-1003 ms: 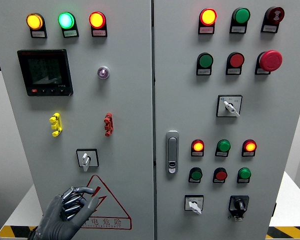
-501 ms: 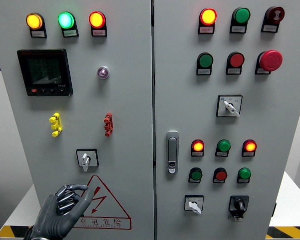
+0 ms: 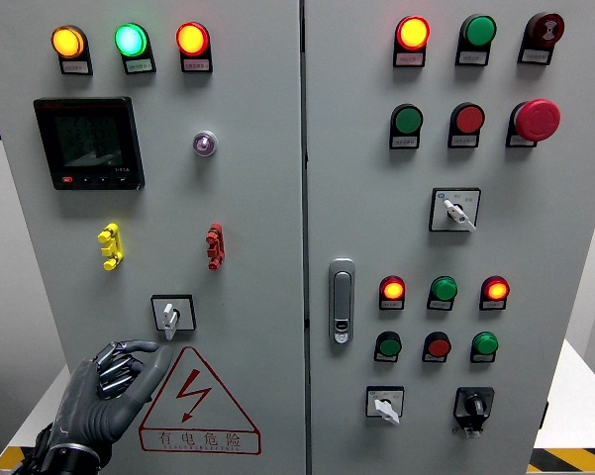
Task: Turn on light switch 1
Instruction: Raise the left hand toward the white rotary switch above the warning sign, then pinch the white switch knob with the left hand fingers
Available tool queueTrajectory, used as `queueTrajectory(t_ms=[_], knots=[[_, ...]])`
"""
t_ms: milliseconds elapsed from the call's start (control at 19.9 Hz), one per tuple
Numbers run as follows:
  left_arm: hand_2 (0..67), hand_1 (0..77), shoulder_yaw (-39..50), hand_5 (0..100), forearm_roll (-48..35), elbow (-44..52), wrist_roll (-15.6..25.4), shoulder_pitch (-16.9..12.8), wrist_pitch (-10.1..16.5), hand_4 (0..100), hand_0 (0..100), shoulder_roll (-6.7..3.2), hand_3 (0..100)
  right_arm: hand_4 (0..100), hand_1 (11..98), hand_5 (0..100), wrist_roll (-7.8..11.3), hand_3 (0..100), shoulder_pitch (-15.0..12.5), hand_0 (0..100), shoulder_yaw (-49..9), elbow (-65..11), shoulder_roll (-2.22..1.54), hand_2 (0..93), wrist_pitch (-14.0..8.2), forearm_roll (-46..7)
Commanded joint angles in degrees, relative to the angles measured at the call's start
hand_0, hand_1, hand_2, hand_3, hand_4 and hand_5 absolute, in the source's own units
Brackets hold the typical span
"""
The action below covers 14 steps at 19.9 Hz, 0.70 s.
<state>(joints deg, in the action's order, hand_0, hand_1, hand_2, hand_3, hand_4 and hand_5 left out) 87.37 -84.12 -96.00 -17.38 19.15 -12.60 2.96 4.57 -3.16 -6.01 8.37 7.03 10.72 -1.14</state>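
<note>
One hand is at work: our left hand (image 3: 104, 396) shows at the lower left of the cabinet, fingers curled loosely toward the palm with the thumb (image 3: 144, 348) stretched out to the right, and it has hold of nothing. The thumb tip lies just below and to the left of the small rotary switch (image 3: 171, 314), apart from it; we judge this selector on the left door to be light switch 1, though no legible label confirms it. Its white knob stands roughly upright in its black square frame, and we see no contact on it, so we judge the turning not yet done. Just right of the hand sits the triangular warning sign (image 3: 196, 401), its left edge close beside our thumb. Higher on the left door (image 3: 247, 198) are the yellow clip (image 3: 110, 246), the red clip (image 3: 214, 246), the dark display (image 3: 89, 142) and three lit lamps (image 3: 131, 41). What is left, in our judgement: close the gap upward, take the knob between thumb and fingers, and rotate it. Our right hand does not appear.
</note>
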Motion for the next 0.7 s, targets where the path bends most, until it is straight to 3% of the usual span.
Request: queueTrajectory(t_ms=[0, 652], knots=[[44.9, 60.2, 0.1, 69, -0.1, 0.0, -0.9, 0.4, -0.2, 97, 0, -0.06, 83, 19, 19.7, 11, 0.0, 20, 0.0, 0, 0.0, 0.0, 0.0, 0.0, 0.0, 0.0], [45.5, 61.4, 0.0, 67, -0.1, 3.2, -6.1, 6.5, -1.5, 96, 0, -1.21, 83, 19, 19.5, 11, 0.0, 20, 0.0, 0, -0.1, 0.1, 0.0, 0.0, 0.0, 0.0]])
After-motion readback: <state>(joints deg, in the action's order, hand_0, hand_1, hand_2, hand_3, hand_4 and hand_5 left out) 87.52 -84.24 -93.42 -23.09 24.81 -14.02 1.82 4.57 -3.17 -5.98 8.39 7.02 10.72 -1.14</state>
